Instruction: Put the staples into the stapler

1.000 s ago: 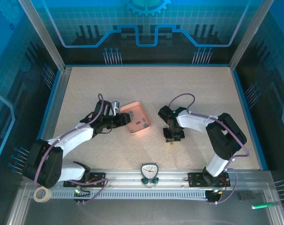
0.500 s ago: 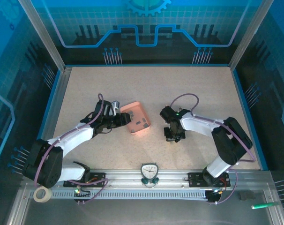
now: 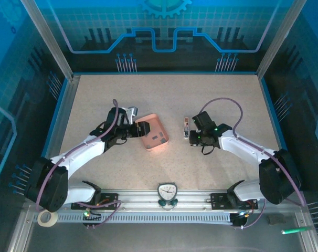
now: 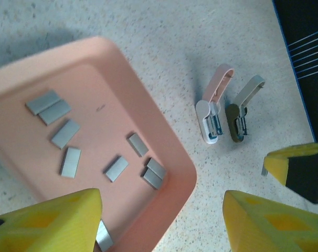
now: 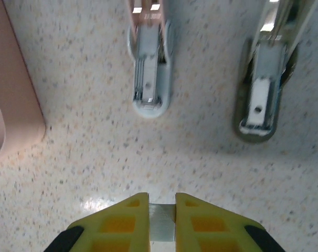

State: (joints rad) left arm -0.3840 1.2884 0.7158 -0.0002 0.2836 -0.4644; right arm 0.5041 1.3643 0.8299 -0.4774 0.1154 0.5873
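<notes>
Right fingers [image 5: 140, 210] clenching on grey metal staple strip [image 5: 161, 223]. Slim white-and-pink mini stapler [image 5: 151, 79] lying open on speckled counter [image 5: 96, 168], just right of salmon-pink plastic tray [image 4: 161, 131], long axis running toward right fingers, straight ahead of strip. Left fingers [image 4: 70, 218] hovering released over tray.

I count nine small grey metal staple strips [image 4: 65, 133] in one salmon-pink rectangular plastic tray [image 4: 154, 118]. I see two mini staplers: one white-and-pink stapler [image 4: 212, 113], one olive-green stapler [image 4: 240, 113].

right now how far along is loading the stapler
Done: the stapler lies open on the table. In hand: the right gripper is shut on one staple strip, just short of it. To do: seat the strip and close the stapler; more staples sit in the tray under the open left gripper.
</notes>
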